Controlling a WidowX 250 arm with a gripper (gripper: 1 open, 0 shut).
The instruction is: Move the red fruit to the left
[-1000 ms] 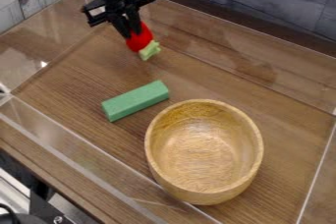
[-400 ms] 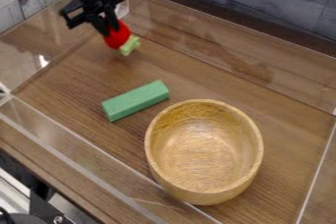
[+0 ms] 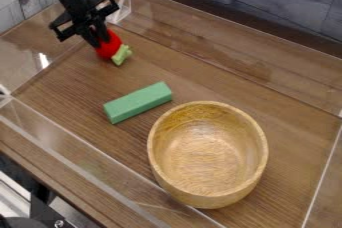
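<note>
"What's carrying everything?"

"A brown wooden tabletop [image 3: 241, 47]. It spreads out below the fingers [image 3: 94, 24] and away to both sides, with pale glare on the wood to their left."

"And lying on it?"

"A flat green rectangular block [image 3: 138, 103], below the fingers and a bit to their right, set at a slant. Farther down and right of them there's a round, light wooden bowl [image 3: 206, 200], upright, near the block but apart from it."

"What about the toy strawberry [image 3: 107, 47]?"

"Right at the fingertips, cap to the lower right. Whether it touches the wood, I can't tell."
</note>
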